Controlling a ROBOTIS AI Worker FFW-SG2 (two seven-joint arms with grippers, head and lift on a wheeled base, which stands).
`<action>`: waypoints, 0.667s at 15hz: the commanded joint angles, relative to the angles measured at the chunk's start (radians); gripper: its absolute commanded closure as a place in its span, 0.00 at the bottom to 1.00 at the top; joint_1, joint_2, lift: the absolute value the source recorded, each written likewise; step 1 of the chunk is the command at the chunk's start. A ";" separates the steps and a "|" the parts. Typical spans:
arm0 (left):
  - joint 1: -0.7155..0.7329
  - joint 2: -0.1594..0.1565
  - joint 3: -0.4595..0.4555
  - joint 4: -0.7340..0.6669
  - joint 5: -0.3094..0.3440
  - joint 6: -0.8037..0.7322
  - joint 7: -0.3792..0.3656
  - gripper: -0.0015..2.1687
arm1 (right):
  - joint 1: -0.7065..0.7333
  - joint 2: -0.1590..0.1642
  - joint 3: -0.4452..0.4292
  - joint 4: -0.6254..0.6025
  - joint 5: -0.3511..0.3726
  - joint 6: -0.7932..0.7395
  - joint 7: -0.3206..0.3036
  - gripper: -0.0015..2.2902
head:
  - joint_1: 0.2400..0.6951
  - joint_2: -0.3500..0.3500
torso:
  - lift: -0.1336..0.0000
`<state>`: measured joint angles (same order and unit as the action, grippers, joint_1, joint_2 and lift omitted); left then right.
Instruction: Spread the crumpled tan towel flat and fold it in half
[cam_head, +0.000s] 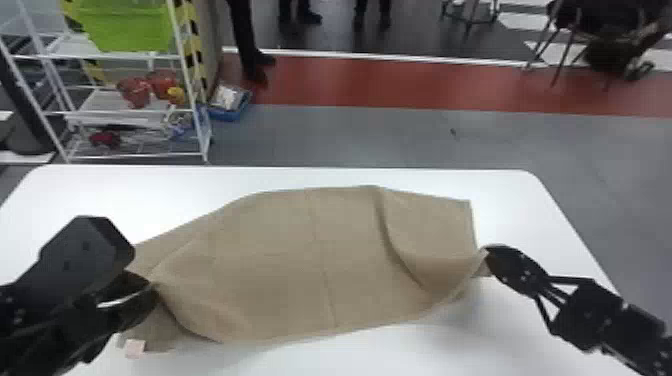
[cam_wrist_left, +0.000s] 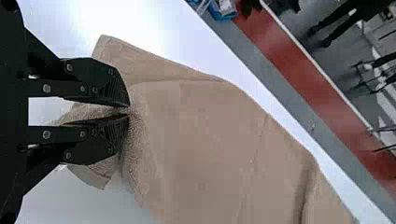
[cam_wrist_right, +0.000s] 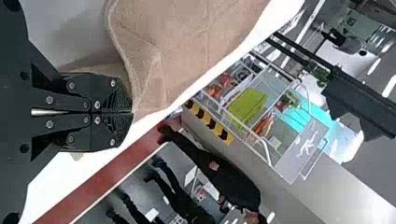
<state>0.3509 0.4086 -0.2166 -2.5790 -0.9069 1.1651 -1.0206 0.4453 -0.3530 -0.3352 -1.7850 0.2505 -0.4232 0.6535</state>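
Head view, and both arms are working low over the white surface (cam_head: 120, 185), with the tan towel (cam_head: 280, 260) lying stretched out between them! On the left, the bulky black arm is coming in from the lower left, angling forward and inward, and its left gripper (cam_head: 154, 288) is pinching the towel at its left end. Over on the right, the other arm is slanting in from the lower right corner, reaching inward, with the right gripper (cam_head: 487, 254) gripping the towel's right edge.

Left wrist view now: the left gripper (cam_wrist_left: 128, 112) is holding its fingertips together, a bunched bit of cloth running between and behind them. Right wrist view: the right gripper (cam_wrist_right: 132, 112) is keeping its two fingers pressed flat together, clamping the towel's edge right at the tips.

Look at the cloth: a deep crease is curving down its right part, loose folds are gathering beneath the left gripper, and a pale tag (cam_head: 135, 348) is showing at the near left corner.
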 joint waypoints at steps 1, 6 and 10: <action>0.008 0.033 -0.021 0.045 -0.049 -0.052 -0.041 0.44 | 0.007 -0.001 0.002 0.003 0.003 -0.013 0.005 0.57 | 1.00 0.35 | 0.08; 0.005 0.076 -0.136 0.112 -0.214 -0.052 -0.179 0.44 | 0.010 -0.001 0.007 -0.002 0.004 -0.028 0.006 0.57 | 1.00 0.35 | 0.08; 0.003 0.085 -0.173 0.145 -0.314 -0.049 -0.223 0.44 | 0.012 -0.001 0.002 -0.004 0.007 -0.028 0.049 0.57 | 1.00 0.35 | 0.08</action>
<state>0.3546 0.4926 -0.3746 -2.4476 -1.1707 1.1130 -1.2448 0.4571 -0.3544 -0.3268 -1.7898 0.2519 -0.4515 0.7003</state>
